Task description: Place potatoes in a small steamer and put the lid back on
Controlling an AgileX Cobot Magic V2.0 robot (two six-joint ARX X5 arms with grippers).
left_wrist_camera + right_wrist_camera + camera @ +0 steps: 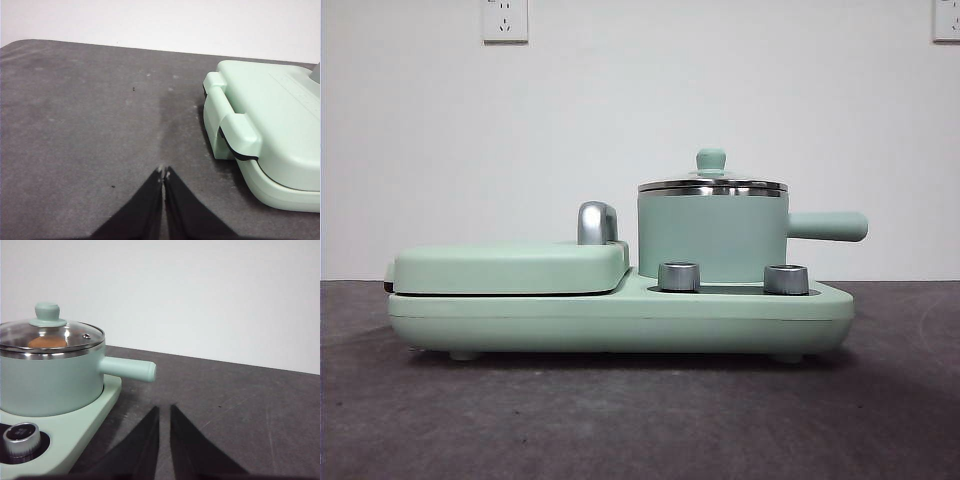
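The small steamer stands on the right half of the mint-green appliance, its side handle pointing right. The lid sits flat on the steamer's steel rim. In the right wrist view the golden-brown potatoes show through the glass lid, inside the steamer. My right gripper is low over the table beside the handle, shut and holding nothing. My left gripper is shut over bare table, apart from the appliance's other end. Neither gripper shows in the front view.
A closed hinged grill plate with a chrome latch fills the appliance's left half. Two steel dials stand on the base in front of the steamer. Dark grey table stretches around; a white wall stands behind.
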